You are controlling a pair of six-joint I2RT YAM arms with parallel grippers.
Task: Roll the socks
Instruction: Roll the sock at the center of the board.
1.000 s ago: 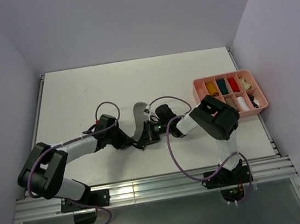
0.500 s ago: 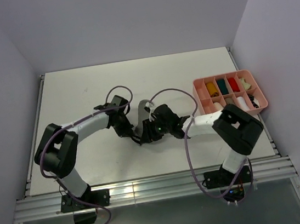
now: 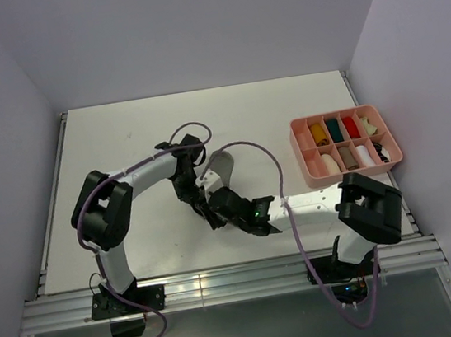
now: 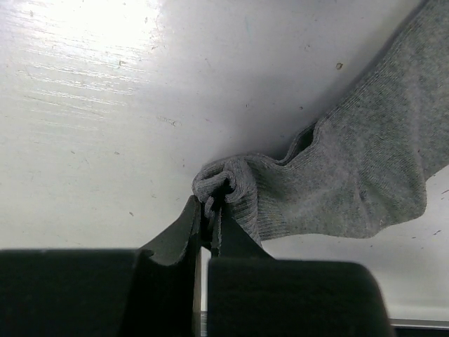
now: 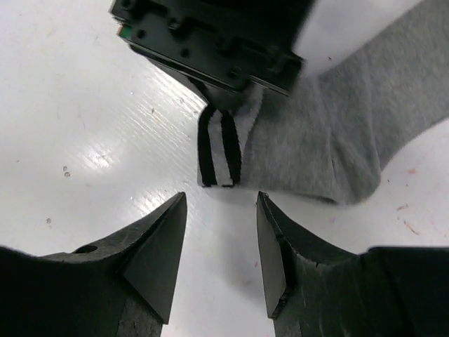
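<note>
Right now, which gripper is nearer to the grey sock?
Left. The left gripper is shut on a bunched fold of the grey sock. The right gripper stands open just in front of its striped cuff, seemingly without touching it.

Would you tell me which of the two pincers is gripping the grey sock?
The left pincer: its jaws are pinched shut on a bunched fold of the grey sock. The right pincer stands open and empty, just short of the striped cuff.

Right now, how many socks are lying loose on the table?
1. The grey sock lies mid-table, one end pinched in the left hand. More may be hidden, or sit rolled in the tray.
</note>
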